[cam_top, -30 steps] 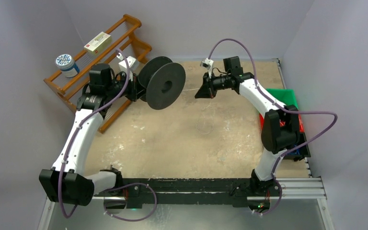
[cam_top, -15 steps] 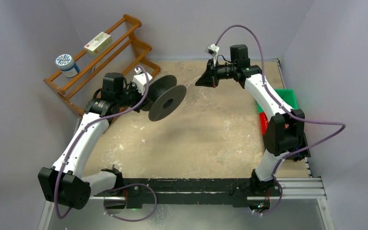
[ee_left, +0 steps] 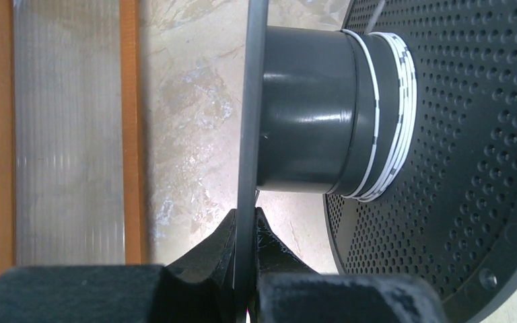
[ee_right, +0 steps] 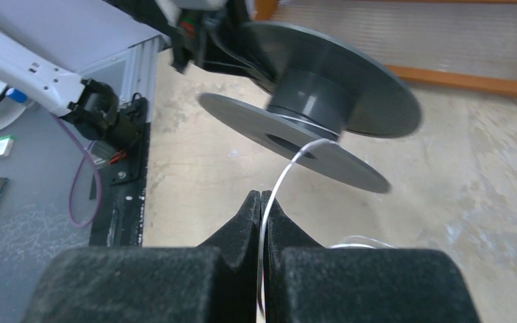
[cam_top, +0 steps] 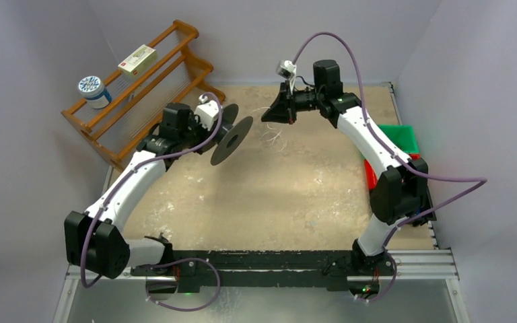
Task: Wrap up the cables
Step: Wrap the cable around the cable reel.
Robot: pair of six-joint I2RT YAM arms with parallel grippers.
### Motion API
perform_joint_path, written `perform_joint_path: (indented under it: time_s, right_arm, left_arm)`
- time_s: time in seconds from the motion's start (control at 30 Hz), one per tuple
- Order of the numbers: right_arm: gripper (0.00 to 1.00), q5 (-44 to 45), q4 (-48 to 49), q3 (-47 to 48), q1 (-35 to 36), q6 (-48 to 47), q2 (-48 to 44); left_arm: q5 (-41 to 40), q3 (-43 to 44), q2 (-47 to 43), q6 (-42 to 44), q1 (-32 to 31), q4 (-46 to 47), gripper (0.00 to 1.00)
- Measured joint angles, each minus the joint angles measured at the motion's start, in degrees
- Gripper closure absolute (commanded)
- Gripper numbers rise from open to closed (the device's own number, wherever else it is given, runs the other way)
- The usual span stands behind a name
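Note:
A black spool (cam_top: 231,138) is held above the table at back centre-left. My left gripper (ee_left: 246,222) is shut on the thin edge of one spool flange (ee_left: 250,121). A few white turns of cable (ee_left: 385,118) lie on the grey hub (ee_left: 306,111) against the perforated flange. My right gripper (ee_right: 261,202) is shut on the thin whitish cable (ee_right: 284,171), which arcs from the jaws to the hub (ee_right: 313,101). In the top view the right gripper (cam_top: 269,113) is just right of the spool, and loose cable loops (cam_top: 272,138) hang in the air below it.
A wooden rack (cam_top: 141,81) stands at the back left with a white box (cam_top: 136,59) and a round tin (cam_top: 92,91) on it. A green bin (cam_top: 402,138) and a red item sit at the right edge. The table is tan and mottled.
The left arm lowered the spool and turned it more edge-on. The right gripper rose toward the back and left, closer to the spool, still holding the cable.

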Motion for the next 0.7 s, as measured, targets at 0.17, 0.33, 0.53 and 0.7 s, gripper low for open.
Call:
perform_joint_path:
  time_s: [0.17,0.33,0.53,0.7]
  right_arm:
    - [1.0,-0.94,0.68,0.0,3.65,-0.37,-0.17]
    - [1.0,0.0,-0.28,-0.02,7.26,-3.26,-0.24]
    - [1.0,1.86,-3.13,-0.96,9.94,-7.8,-0.24]
    - [1.0,3.32,-5.6,-3.28,11.85,-11.32,-0.28]
  left_arm:
    - [-6.73,-0.22,2.69,-3.72,-1.75,2.36,1.0]
    - [-11.85,-0.04,4.94,-9.6,-1.73,4.0,1.0]
    - [-13.46,2.23,7.32,-17.73,-1.73,4.09,1.0]
    - [-12.9,4.33,7.34,-24.26,-1.66,5.6,1.0]
